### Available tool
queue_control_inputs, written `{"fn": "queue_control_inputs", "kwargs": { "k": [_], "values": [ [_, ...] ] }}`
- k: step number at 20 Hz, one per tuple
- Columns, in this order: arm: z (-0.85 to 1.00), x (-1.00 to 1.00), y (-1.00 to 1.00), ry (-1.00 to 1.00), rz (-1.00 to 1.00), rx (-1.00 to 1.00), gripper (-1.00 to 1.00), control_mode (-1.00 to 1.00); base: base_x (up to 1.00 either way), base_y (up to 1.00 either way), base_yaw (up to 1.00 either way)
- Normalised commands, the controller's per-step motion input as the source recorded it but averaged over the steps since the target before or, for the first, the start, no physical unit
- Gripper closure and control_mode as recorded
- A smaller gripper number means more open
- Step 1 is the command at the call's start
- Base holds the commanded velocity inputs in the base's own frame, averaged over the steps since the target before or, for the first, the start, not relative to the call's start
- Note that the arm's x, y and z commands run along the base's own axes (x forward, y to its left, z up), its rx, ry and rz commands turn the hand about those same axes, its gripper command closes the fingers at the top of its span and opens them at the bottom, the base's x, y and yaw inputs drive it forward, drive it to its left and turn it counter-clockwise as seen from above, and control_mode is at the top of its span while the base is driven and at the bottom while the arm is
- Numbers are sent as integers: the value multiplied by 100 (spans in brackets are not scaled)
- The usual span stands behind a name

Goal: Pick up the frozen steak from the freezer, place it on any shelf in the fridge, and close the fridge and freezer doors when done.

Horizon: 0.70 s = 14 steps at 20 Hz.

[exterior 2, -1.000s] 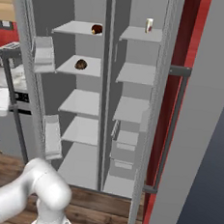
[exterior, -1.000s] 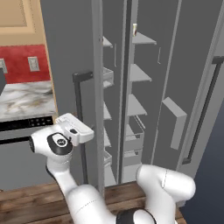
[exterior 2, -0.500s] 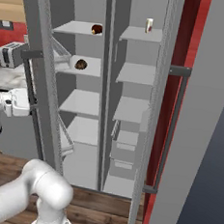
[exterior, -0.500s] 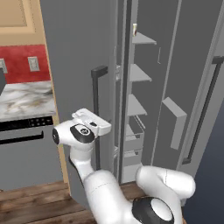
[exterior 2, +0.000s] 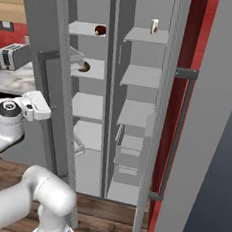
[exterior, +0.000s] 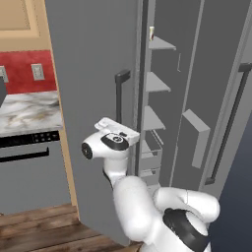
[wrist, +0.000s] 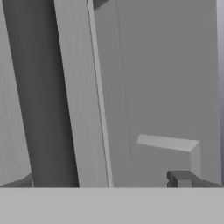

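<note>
Right now the gripper sits against the outer face of the fridge door, partway up its dark vertical handle. Its two dark finger tips stand spread wide apart at the bottom of the hand view, with the dark handle between them and the grey panel ahead. From the right base view, this wider door is partway across the fridge and is seen nearly edge-on, so it hides the left part of the broad shelves. The freezer door stands wide open at the far right, its long bar handle facing the room. The frozen steak lies on the top shelf of the fridge, near that shelf's right end, a dark red-brown lump with a paler edge. One shelf lower is a small brown rounded item, half hidden by the door's edge. In the freezer, the narrower compartment on the right, a small pale bottle stands upright on the top short shelf, with drawer baskets lower down. To the left of the fridge are a marble counter and a toaster.
</note>
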Motion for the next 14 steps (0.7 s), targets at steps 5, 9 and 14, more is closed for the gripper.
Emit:
{"fn": "queue_control_inputs", "kwargs": {
  "k": [5, 9, 14],
  "values": [
    [0, 30, -44, -5, 12, 0, -100, -100, 0, 0, 0],
    [0, 42, -23, -1, 6, 0, -100, -100, 0, 0, 0],
    [5, 53, -14, 0, 0, 0, -100, -100, 0, 0, 0]
  ]
}}
